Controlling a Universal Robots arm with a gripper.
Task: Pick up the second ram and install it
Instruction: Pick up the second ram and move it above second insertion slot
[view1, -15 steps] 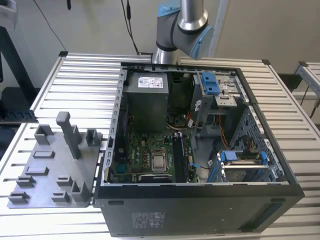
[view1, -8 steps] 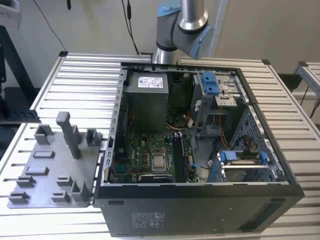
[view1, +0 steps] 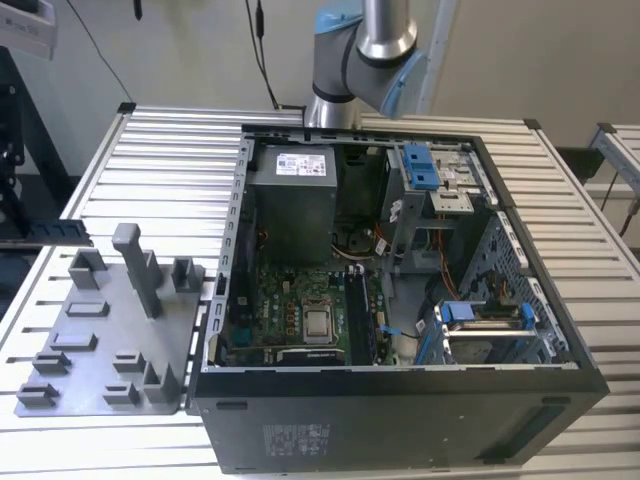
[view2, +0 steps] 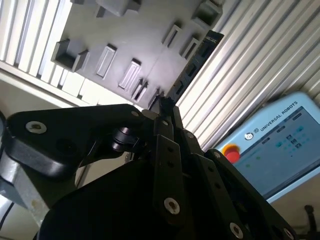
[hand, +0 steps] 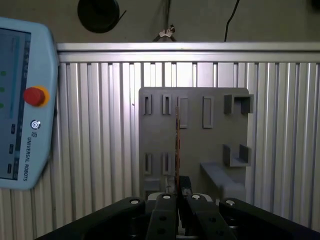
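Gripper (view2: 164, 107) clamped on near end of second ram (view2: 192, 67); ram projects straight beyond fingertips, over grey fixture tray (view2: 125, 35) on slatted table (view2: 260, 65).

black fingers (view2: 166, 109), pinched together on the second ram (view2: 193, 66)

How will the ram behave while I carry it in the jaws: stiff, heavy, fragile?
Probably stiff: the ram juts straight from the gripper without sagging. Likely light, since it looks very thin edge-on in the first wrist view. Gripped near one end, it may pivot if bumped.
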